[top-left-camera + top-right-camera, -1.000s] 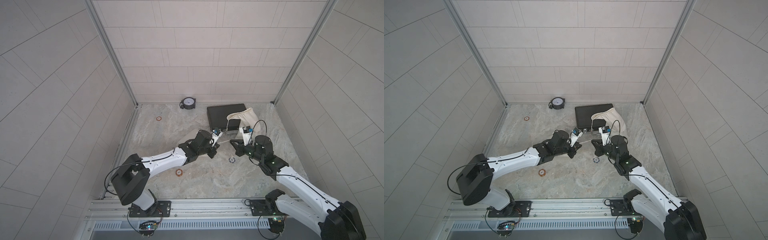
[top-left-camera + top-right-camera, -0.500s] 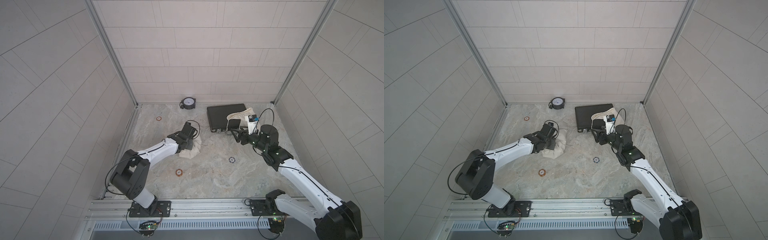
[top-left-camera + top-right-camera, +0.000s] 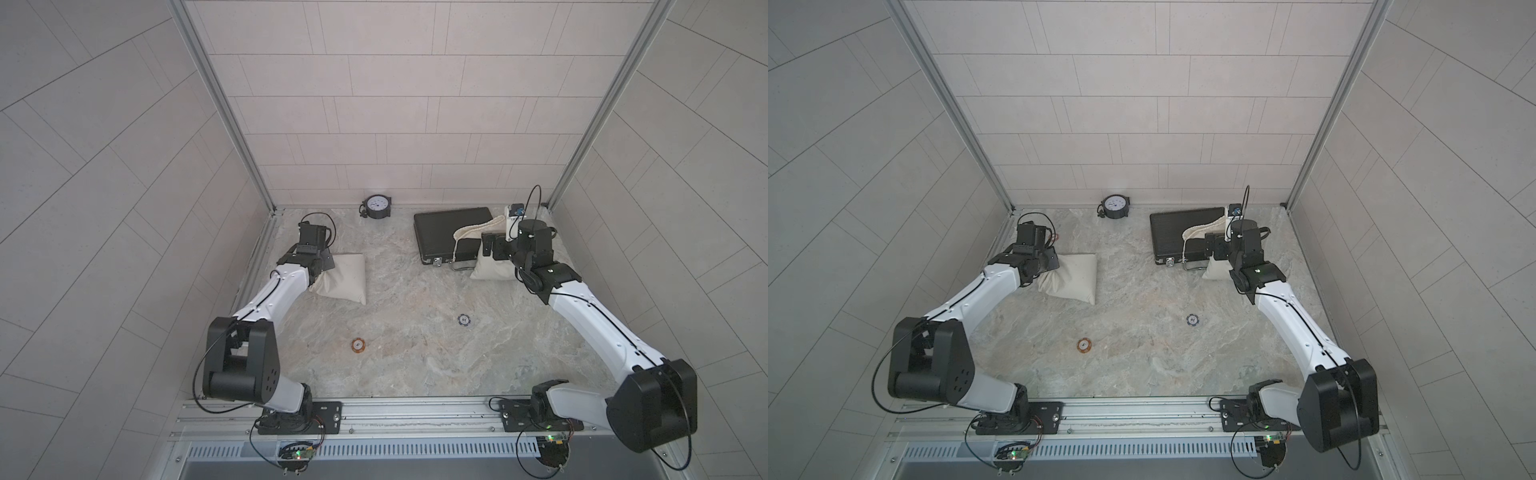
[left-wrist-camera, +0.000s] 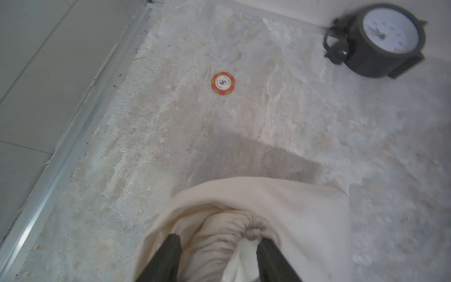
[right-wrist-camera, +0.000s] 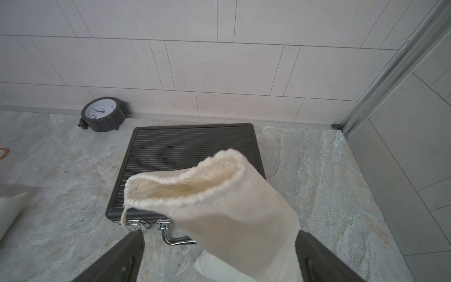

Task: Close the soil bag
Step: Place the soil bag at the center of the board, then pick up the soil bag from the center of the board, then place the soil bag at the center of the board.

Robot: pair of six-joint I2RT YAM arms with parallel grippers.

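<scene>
Two pale cloth bags sit on the marble-patterned table (image 3: 415, 365). The left bag (image 3: 343, 278) lies flat near the table's left edge, and the left wrist view shows its neck puckered tightly together. The left gripper (image 4: 219, 238) is at that neck with its fingers (image 4: 170, 254) apart, one on each side of the bunched cloth and not squeezing it. The right bag (image 5: 231, 207) stands up and leans over the front edge of a black ribbed case (image 3: 444, 232). Its mouth gapes open and a loose cord (image 5: 124, 217) hangs down from the rim in front of the case's metal latches. The right gripper (image 5: 219, 234) has its fingers spread wide around the lower part of this bag. One finger is clear of the cloth and the other is just beside it, so the bag is not pinched. A small black clock (image 3: 376, 206) rests against the back wall between the two arms. A red chip (image 4: 223, 83) lies just beyond the left bag, while an orange chip (image 3: 358, 345) and a blue chip (image 3: 464, 320) lie nearer the front of the table, well apart.
</scene>
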